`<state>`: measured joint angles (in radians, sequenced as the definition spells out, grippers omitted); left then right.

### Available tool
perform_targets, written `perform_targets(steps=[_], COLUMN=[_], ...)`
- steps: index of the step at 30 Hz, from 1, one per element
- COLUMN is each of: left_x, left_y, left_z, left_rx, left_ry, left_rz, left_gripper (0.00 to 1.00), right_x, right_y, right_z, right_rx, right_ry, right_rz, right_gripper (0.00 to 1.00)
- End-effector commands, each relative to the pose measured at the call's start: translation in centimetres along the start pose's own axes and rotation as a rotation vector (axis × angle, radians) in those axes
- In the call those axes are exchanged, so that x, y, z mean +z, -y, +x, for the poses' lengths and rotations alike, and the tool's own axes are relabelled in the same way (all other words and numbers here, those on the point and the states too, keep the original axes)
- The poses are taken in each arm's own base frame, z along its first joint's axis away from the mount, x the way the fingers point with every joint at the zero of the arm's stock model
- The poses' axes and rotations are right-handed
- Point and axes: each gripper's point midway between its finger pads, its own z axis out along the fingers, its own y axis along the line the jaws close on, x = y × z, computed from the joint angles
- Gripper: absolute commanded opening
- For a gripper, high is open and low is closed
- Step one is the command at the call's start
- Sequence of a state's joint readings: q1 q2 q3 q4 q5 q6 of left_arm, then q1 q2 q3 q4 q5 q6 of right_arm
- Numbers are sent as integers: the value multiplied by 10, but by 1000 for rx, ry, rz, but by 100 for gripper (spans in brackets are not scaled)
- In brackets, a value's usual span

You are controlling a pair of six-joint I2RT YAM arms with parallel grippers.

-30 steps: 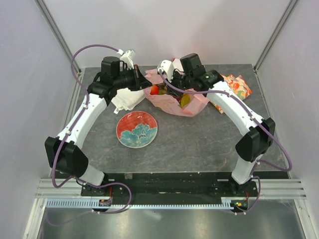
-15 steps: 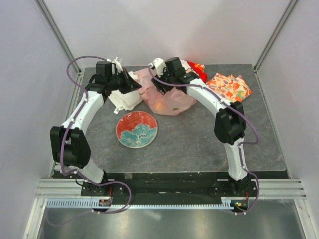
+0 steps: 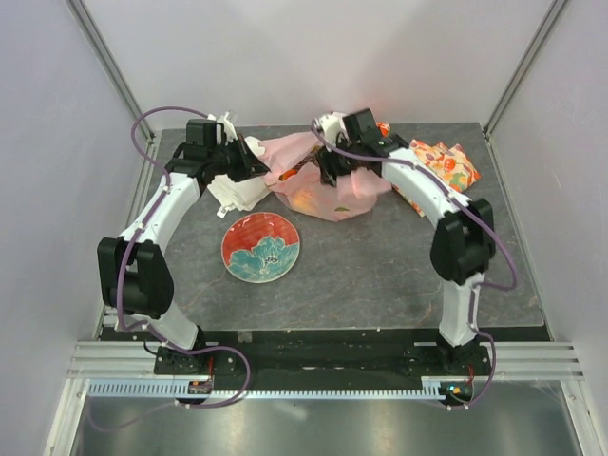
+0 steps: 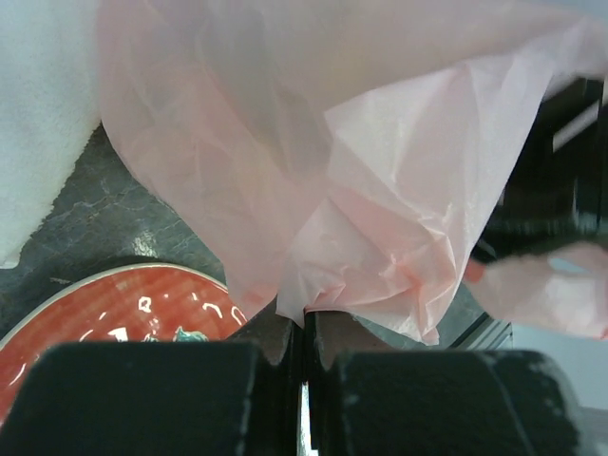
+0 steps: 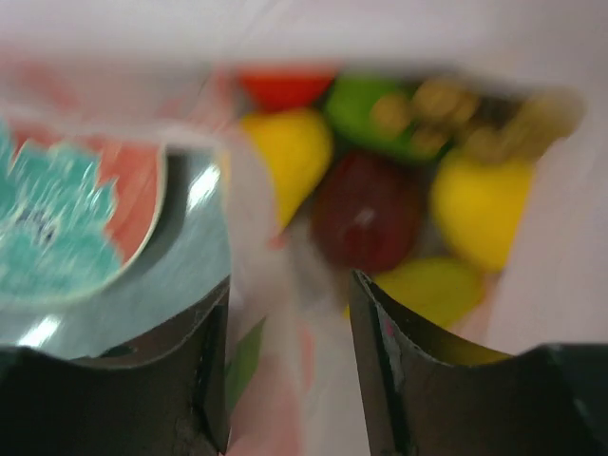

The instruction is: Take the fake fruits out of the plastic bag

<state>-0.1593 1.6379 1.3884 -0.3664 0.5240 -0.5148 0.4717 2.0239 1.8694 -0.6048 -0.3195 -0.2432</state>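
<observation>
The pale pink plastic bag [image 3: 328, 195] lies at the back middle of the table. My left gripper [image 3: 262, 163] is shut on its left edge; the left wrist view shows the jaws [image 4: 304, 318] pinching a fold of the bag [image 4: 380, 190]. My right gripper [image 3: 329, 171] is open at the bag's mouth, fingers [image 5: 204, 361] apart and empty. Just beyond them lie the fake fruits: a dark red plum [image 5: 366, 214], a yellow pear [image 5: 285, 152], a green piece [image 5: 366, 109], a grape bunch [image 5: 475, 114] and yellow pieces [image 5: 480, 209].
A red plate with a teal flower [image 3: 261, 247] sits in front of the bag, also in the left wrist view [image 4: 114, 313]. A white cloth [image 3: 237, 190] lies under my left arm. An orange-patterned cloth [image 3: 446, 166] lies at the back right.
Both arms are lower than a second ago. In the last half second my right gripper moved right, to the bag's mouth. My left gripper still holds the bag.
</observation>
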Motion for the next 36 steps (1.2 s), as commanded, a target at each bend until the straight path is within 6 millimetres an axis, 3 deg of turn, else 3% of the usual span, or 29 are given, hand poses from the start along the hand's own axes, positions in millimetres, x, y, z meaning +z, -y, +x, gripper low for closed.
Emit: perform_targets(steps=[1,3,6,7,9,10,14,15,16,19,24,25,32,36], left_x=[-4,-4,-6,-7,-7,-7,-9,-10,-12,-18,-23,-23,-17,-6], left_y=[6,7,9,9,9,9,6,6,8,12,15,15,25,28], left_z=[-16,-14,-8,-6,0,2,9,9,7,3,1,1,-6,-10], left_rx=[82,90,82,78,65,62,59,66,74,102,126,124,94,65], left_ry=[38,31,16,11,-6,-10,-16,-13,-4,17,30,32,39,28], left_rz=[4,14,29,32,45,46,43,41,41,41,46,43,102,135], left_gripper=[2,2,2,2,2,2,2,2,2,2,2,2,2,2], right_x=[-54,-74,-87,-94,-97,-105,-89,-83,-79,-44,-27,-18,-4,-6], right_y=[-74,-92,-87,-82,-70,-67,-37,-31,-24,0,27,29,26,15], right_z=[70,80,71,51,28,2,-33,-36,-43,-36,-51,-46,-40,-53], right_rx=[-1,-26,-86,-112,-103,-113,-45,-37,-32,-24,9,11,-15,-61], right_ry=[-151,-158,-136,-86,-31,32,126,133,146,98,128,114,96,122], right_rz=[-203,-263,-239,-225,-209,-212,-141,-120,-91,-39,20,17,-8,-32], right_gripper=[53,53,53,54,54,54,51,49,41,34,28,26,27,32])
